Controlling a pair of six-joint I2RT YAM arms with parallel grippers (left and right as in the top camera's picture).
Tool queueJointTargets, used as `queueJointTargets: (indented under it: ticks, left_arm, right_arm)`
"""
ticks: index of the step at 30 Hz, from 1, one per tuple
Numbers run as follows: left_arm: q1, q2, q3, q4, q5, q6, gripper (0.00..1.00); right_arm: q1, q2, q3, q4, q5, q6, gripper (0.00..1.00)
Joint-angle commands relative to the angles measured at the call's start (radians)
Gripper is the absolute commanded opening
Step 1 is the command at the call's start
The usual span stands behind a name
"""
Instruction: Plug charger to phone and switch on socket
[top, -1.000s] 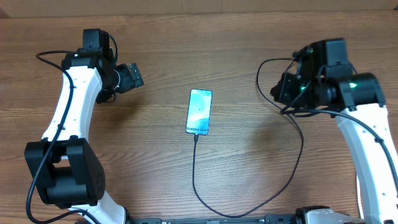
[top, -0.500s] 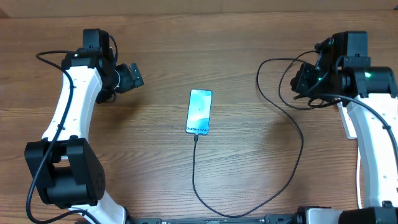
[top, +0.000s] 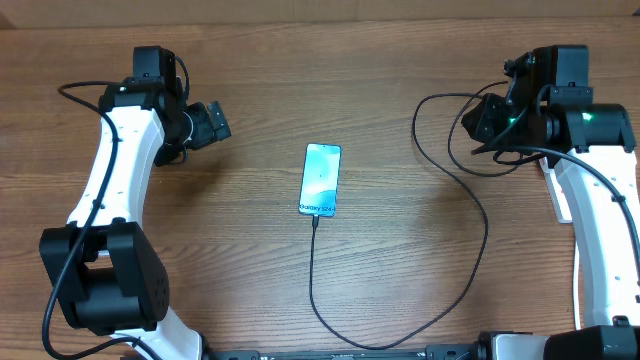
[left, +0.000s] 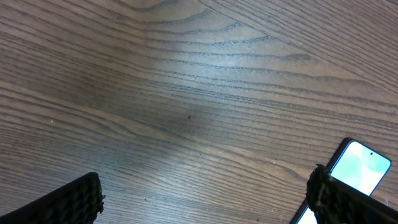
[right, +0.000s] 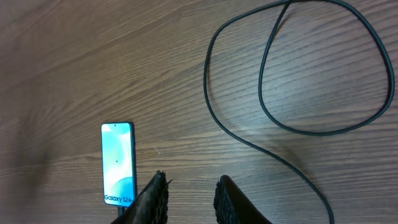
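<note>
Looking at the phone (top: 320, 180) in the middle of the table (top: 400, 60), between the two arms and well apart from both: flat down, screen up and lit. Looks slim, rigid and glassy, so probably slick and a pain to pinch off a flat surface. Best taken across the two long black edges, never on the screen. Long axis running roughly away from the robot with a slight tilt, text end nearest the robot, other end aimed at the far edge. Worth noting the charger (top: 487, 230) too: thin, black, floppy, next to no weight, so no steering it by the middle. Better to grab right behind the plug tip (top: 315, 222), likely the only stiff bit. Seems to be seated in the text end of the phone already, going by the overhead view, then trailing toward the near edge, curving right and climbing into loose loops by the right arm (top: 590, 240). Careful with those loops, likely to snag or tug the phone sideways. As for the left gripper (left: 202, 193): spread wide, nothing between the fingers, hovering off to the left over bare wood. Right gripper (right: 191, 198): parted by a narrow gap, pinching nothing, up near the loops. No clear sight of the socket in any view, possibly tucked under the right arm, so can't say which way the switches face.
</note>
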Motion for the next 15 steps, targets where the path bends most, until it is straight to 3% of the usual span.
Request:
queueJointTargets:
  ticks: [1,4,15]
  left_arm:
    - [-0.005,-0.001,0.008,0.001,-0.015,0.023,1.0]
    - [-0.005,-0.001,0.008,0.001,-0.015,0.023,1.0]
    - [-0.005,-0.001,0.008,0.001,-0.015,0.023,1.0]
  right_arm:
    - [-0.003,-0.006,0.025,0.01,0.009,0.004,0.19]
    - [-0.003,-0.006,0.025,0.009,0.009,0.003,0.04]
    - [-0.025,-0.006,0.025,0.013,0.01,0.012,0.04]
